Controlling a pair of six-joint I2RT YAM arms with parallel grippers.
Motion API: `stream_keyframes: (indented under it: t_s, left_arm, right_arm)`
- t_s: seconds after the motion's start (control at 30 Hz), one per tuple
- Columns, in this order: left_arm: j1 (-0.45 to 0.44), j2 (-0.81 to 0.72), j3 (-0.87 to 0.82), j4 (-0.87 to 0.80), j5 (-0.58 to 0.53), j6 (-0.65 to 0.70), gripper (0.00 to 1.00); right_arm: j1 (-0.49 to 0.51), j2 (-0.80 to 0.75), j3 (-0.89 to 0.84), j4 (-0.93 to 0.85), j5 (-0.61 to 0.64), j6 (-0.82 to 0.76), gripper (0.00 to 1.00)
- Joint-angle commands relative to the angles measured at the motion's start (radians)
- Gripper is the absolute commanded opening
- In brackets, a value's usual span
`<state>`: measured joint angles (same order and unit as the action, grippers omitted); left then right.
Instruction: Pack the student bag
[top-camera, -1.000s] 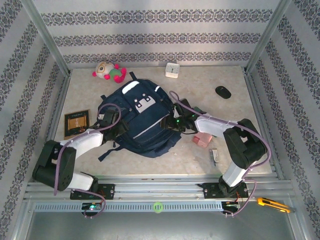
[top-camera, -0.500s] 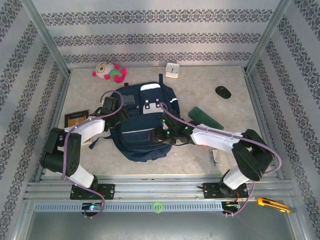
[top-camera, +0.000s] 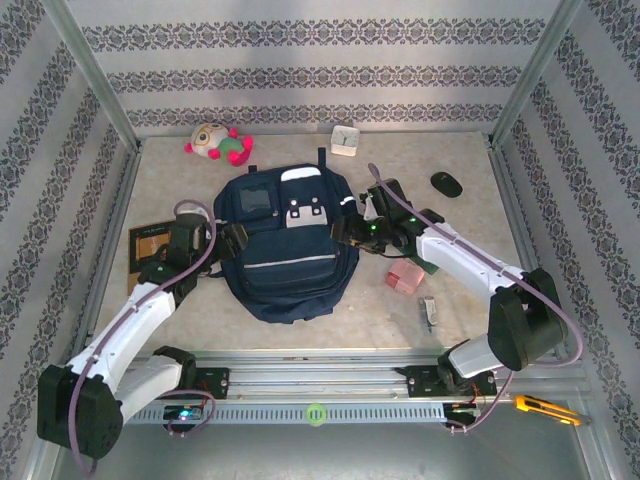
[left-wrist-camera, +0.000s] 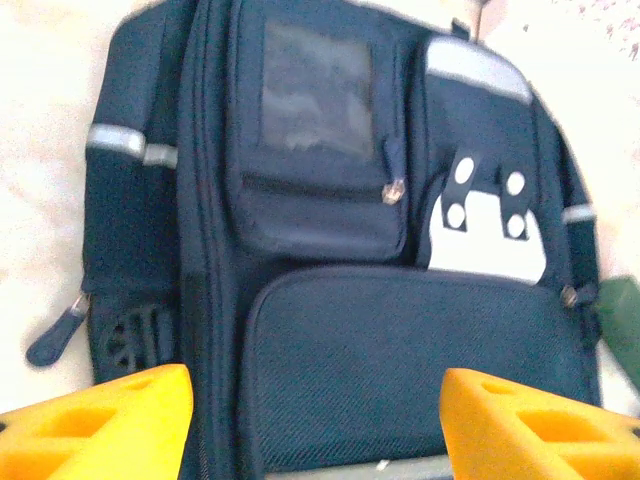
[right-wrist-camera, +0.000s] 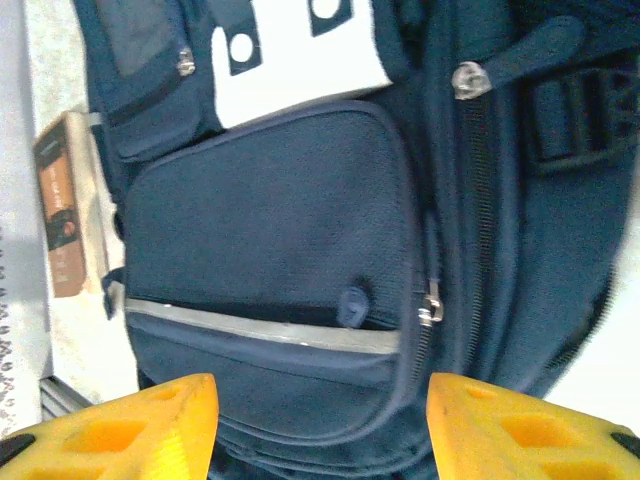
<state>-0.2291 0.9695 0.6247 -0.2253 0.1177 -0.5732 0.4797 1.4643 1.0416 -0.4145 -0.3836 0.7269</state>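
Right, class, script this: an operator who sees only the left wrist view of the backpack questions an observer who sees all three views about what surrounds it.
Operator: I see just the student bag's front pockets. What's on its left?
Observer: A brown book, lying flat, apart from the bag.
Operator: And where is the other arm working?
Observer: The right gripper is at the bag's right side, fingers apart, nothing between them.

One student bag (top-camera: 290, 270), one plush toy (top-camera: 218, 143), one black mouse (top-camera: 446, 183)
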Motion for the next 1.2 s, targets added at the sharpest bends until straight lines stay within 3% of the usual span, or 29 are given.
stream_keyframes:
  t_s: [0.0,0.1,0.23,0.33,0.47,0.67,0.77,0.97,1.17]
  left_arm:
    - [-0.010,-0.066,-0.058,0.066,0.068,0.103,0.65]
    - [-0.010,-0.083,-0.068,0.114,0.137,0.209,0.64]
    - [-0.015,-0.050,0.001,0.070,0.266,0.479,0.64]
    - [-0.018,-0.002,0.096,-0.076,0.222,0.672,0.67]
    - [-0.019,0.076,0.214,-0.222,0.121,0.750,0.72]
    - [-0.005,0.129,0.260,-0.231,0.034,0.581,0.75]
    - [0.050,0.166,0.292,-0.269,0.014,0.467,0.76]
    - [0.215,0.236,0.354,-0.370,0.055,0.350,0.76]
    - [0.470,0.305,0.418,-0.471,0.100,0.317,0.77]
  right_arm:
    - [-0.041,-0.044,0.003,-0.149,0.011,-0.072,0.58]
    - [-0.090,-0.105,-0.018,-0.236,0.055,-0.106,0.59]
    - [-0.158,-0.198,-0.072,-0.262,0.050,-0.115,0.59]
    - [-0.177,-0.257,-0.108,-0.256,0.056,-0.100,0.59]
    - [-0.179,-0.291,-0.139,-0.239,0.048,-0.076,0.59]
    - [-0.139,-0.293,-0.133,-0.200,0.040,-0.045,0.59]
    - [-0.069,-0.265,-0.108,-0.142,0.049,0.005,0.58]
    - [0.183,-0.097,0.006,0.067,0.149,0.135,0.59]
    - [0.406,0.214,0.232,0.275,0.214,0.261,0.57]
